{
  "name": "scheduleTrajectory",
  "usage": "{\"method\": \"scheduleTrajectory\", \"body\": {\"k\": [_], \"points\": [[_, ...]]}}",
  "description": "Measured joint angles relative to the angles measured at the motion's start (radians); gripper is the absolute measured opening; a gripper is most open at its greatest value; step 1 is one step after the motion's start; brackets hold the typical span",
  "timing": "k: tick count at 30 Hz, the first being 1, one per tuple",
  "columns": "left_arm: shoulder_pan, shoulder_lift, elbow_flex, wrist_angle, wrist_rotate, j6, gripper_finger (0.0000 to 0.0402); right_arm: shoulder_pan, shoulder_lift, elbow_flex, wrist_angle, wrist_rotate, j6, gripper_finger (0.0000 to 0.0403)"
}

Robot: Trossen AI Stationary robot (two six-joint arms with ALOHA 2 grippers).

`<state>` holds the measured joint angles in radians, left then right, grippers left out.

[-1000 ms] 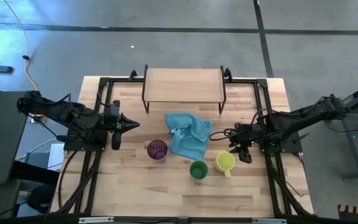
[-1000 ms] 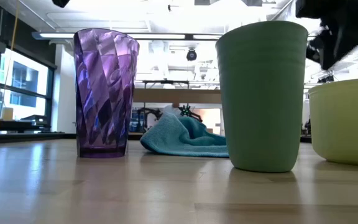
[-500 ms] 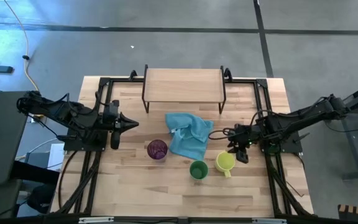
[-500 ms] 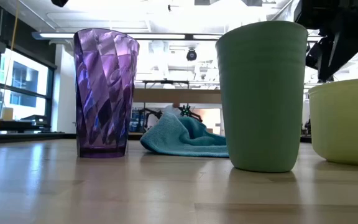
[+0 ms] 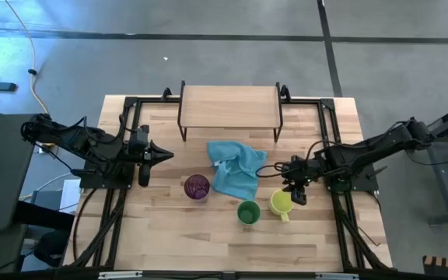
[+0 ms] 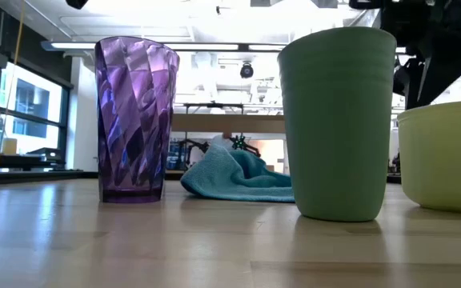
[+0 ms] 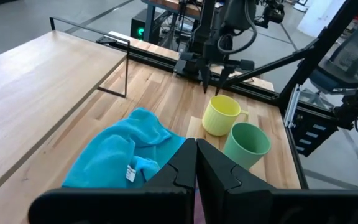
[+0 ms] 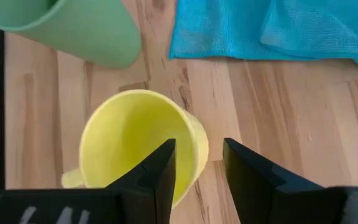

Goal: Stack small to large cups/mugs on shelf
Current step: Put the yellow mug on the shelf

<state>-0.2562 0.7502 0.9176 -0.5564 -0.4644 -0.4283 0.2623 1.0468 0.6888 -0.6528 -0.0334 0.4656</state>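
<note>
The right gripper (image 8: 197,168) hangs just above the yellow-green mug (image 5: 281,203), jaws partly open, one finger over the mug's mouth and the other outside its wall, so the rim nearest the light blue cloth (image 5: 236,168) lies between them, not gripped. The mug stands upright on the tabletop (image 5: 208,245) just beside the green cup (image 5: 248,212), with the purple tumbler (image 5: 197,187) beyond the cloth and the shelf (image 5: 229,106) bare at the far edge. The left gripper (image 5: 164,155) waits with jaws closed, well apart from the tumbler.
</note>
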Motion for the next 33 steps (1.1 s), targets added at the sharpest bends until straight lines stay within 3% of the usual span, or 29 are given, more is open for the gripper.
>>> {"method": "scheduleTrajectory", "body": {"k": [22, 33], "points": [[0.000, 0.000, 0.000, 0.000, 0.000, 0.000, 0.0001, 0.000, 0.080, 0.000, 0.037, 0.038, 0.004, 0.0126], [0.000, 0.000, 0.000, 0.000, 0.000, 0.000, 0.0001, 0.000, 0.080, 0.000, 0.042, -0.006, -0.029, 0.0126]]}}
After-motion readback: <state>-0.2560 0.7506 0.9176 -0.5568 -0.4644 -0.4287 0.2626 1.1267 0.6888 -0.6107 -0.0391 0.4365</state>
